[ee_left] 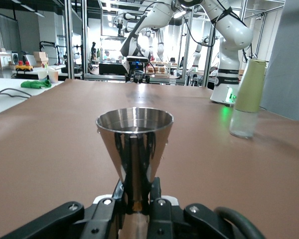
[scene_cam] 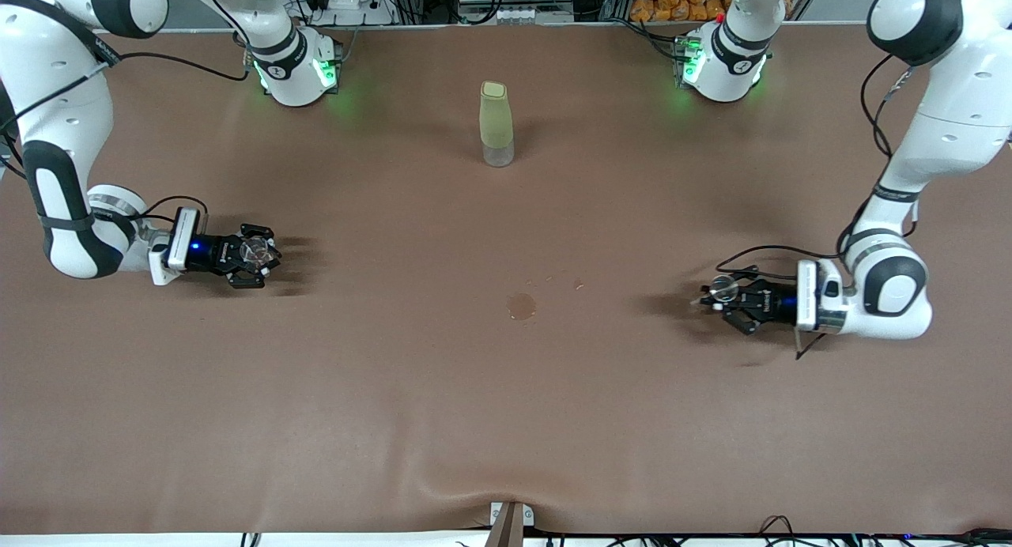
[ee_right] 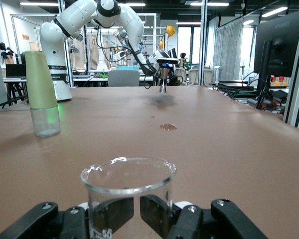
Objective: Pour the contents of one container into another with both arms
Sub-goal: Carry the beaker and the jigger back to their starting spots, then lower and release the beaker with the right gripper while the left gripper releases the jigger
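Note:
My left gripper (scene_cam: 715, 294) hangs low over the table toward the left arm's end, shut on the narrow base of a shiny steel cone-shaped cup (scene_cam: 721, 289). In the left wrist view the cup (ee_left: 134, 144) stands upright between the jaws of that gripper (ee_left: 137, 191), mouth up. My right gripper (scene_cam: 265, 254) hangs low toward the right arm's end, shut on a clear glass beaker (scene_cam: 257, 250). The beaker (ee_right: 127, 191) is upright in that gripper (ee_right: 139, 214) with its spout at the rim. I see no liquid in it.
A tall bottle (scene_cam: 496, 124) with a pale green top and a clear base stands mid-table, nearer the arms' bases. A small round wet stain (scene_cam: 522, 306) marks the brown cloth between the grippers. The cloth wrinkles at the table's front edge (scene_cam: 506, 503).

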You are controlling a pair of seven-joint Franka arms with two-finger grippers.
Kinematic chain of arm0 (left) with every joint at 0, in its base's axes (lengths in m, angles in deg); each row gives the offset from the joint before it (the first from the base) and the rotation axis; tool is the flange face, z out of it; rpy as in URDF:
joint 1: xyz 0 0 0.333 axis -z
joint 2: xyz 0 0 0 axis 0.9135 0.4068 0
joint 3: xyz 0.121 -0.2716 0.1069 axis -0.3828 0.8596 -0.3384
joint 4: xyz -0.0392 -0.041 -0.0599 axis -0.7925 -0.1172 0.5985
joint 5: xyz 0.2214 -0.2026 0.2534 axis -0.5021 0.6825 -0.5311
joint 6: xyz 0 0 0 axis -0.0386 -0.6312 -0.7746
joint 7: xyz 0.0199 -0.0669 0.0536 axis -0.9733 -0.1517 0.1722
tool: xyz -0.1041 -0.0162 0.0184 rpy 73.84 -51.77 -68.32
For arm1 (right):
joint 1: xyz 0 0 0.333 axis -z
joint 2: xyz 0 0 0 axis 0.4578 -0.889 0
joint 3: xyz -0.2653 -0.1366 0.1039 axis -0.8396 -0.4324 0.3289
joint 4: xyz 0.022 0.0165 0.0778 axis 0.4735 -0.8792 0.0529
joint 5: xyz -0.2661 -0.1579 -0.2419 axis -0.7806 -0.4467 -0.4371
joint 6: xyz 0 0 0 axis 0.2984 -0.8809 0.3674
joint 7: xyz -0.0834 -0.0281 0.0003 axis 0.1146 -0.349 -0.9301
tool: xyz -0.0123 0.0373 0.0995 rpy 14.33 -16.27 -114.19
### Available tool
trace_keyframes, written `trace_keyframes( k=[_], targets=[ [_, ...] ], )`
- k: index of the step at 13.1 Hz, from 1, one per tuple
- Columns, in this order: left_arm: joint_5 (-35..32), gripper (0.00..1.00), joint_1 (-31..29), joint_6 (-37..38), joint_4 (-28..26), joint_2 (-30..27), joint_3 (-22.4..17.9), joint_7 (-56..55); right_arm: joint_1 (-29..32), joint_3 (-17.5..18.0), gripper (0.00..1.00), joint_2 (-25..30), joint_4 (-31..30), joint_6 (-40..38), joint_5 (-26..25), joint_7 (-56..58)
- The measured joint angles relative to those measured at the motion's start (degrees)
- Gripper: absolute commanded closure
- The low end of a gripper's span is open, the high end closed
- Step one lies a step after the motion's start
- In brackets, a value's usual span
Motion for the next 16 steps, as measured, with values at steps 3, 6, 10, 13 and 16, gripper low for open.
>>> trace_keyframes(
  k=[3,6,10,13,16],
  targets=[
    [-5.0,1.00,-3.8,0.2,0.0,0.0,-0.1,0.0,0.7,0.0,1.00,-2.2,2.4,2.2,0.0,0.6],
    [-7.9,1.00,-6.5,0.3,0.0,0.4,-0.1,0.0,1.2,0.0,1.00,-4.2,3.9,5.2,-0.1,1.0],
    [-8.8,1.00,-8.4,1.5,-0.1,1.5,-0.3,0.0,1.4,0.1,1.00,-7.3,5.3,5.7,-0.2,1.4],
    [-8.8,1.00,-9.0,2.6,-0.1,2.8,-0.4,0.1,1.4,0.1,0.79,-8.0,5.7,5.7,-0.2,1.4],
    [-9.2,1.00,-9.1,2.7,-0.1,3.1,-1.0,0.2,1.4,0.0,0.27,-8.1,5.8,6.4,-0.2,1.4]
  ],
)
